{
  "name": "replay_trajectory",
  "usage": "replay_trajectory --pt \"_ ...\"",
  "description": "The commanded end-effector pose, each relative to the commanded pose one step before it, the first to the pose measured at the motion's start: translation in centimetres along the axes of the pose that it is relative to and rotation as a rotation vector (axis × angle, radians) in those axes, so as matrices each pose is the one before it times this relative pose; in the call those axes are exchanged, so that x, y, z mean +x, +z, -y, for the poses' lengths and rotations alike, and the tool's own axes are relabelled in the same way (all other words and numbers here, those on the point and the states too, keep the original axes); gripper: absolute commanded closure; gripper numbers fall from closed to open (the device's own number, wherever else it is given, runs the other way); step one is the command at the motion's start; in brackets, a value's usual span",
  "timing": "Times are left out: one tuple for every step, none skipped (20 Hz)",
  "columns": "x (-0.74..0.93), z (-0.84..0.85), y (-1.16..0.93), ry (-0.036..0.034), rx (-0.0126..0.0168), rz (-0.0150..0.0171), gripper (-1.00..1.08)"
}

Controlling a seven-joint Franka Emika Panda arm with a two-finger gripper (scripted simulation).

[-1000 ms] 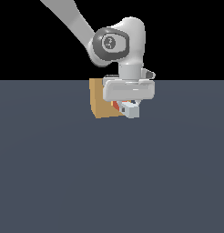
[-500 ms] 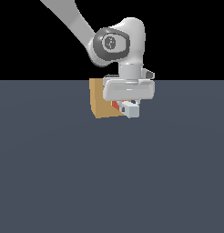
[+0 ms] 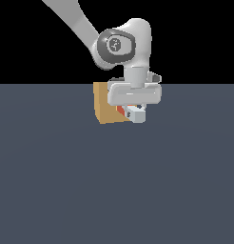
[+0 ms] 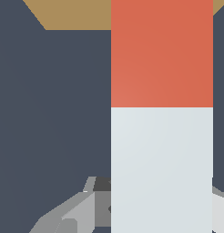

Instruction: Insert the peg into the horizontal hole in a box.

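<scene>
The tan box [image 3: 105, 107] sits on the dark floor, just behind my hand. My gripper [image 3: 132, 111] hangs beside the box's face on the exterior view's right and is shut on the peg [image 3: 136, 114]. The peg lies level, with its white end toward the camera and its orange-red end [image 3: 121, 110] against the box. In the wrist view the peg [image 4: 161, 168] fills much of the picture. Its orange-red part [image 4: 161, 54] reaches to the tan box [image 4: 77, 13]. Grey finger [image 4: 70, 213] parts show on both sides of the peg. The hole is hidden behind the peg and hand.
A flat dark grey-blue floor [image 3: 114, 190] spreads all around the box. The arm's wrist and links [image 3: 120, 45] rise above the box toward the exterior view's left.
</scene>
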State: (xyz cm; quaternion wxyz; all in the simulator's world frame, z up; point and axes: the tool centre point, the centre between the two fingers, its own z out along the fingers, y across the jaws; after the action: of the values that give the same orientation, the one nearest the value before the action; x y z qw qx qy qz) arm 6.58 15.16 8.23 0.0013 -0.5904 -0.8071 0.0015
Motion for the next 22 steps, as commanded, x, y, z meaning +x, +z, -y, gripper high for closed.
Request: replay_trajectory --pt "0.357 -0.06 -0.157 -0.00048 -0.00286 0.00006 1.08" --pt "0.312 0.021 0.002 0.0 0.0 0.0 1.08" --pt "0.409 0.022 -0.031 -0.0001 -0.00048 -0.00004 1.08" --pt "0.493 0.015 0.003 0.0 0.0 0.0 1.08" --pt "0.589 0.013 -0.031 -0.00007 -0.00048 0.0 1.08" --pt "0.675 0.004 0.003 0.0 0.0 0.0 1.08" --pt "0.769 0.003 -0.03 -0.00005 -0.00049 0.00001 1.08" --pt "0.856 -0.004 0.004 0.0 0.0 0.0 1.08" --pt "0.951 -0.001 -0.043 -0.00005 -0.00069 0.00002 1.08" --pt "0.971 -0.007 0.005 0.0 0.0 0.0 1.08" --pt "0.885 0.0 -0.044 -0.00003 -0.00069 0.00002 1.08" --pt "0.792 -0.005 0.004 0.0 0.0 0.0 1.08" --pt "0.702 -0.001 -0.031 -0.00001 -0.00049 0.00001 1.08" --pt "0.61 -0.006 0.003 0.0 0.0 0.0 1.08" --pt "0.519 -0.004 -0.031 0.0 -0.00049 0.00001 1.08" --pt "0.428 -0.011 0.002 0.0 0.0 0.0 1.08" --pt "0.337 -0.015 0.002 0.0 0.0 0.0 1.08" --pt "0.244 -0.016 -0.033 0.00002 -0.00049 0.00004 1.08" --pt "0.153 -0.025 0.001 0.0 0.0 0.0 1.08" --pt "0.061 -0.03 0.0 0.0 0.0 0.0 1.08" --pt "-0.031 -0.035 0.0 0.0 0.0 0.0 1.08" --pt "-0.122 -0.039 -0.001 0.0 0.0 0.0 1.08"
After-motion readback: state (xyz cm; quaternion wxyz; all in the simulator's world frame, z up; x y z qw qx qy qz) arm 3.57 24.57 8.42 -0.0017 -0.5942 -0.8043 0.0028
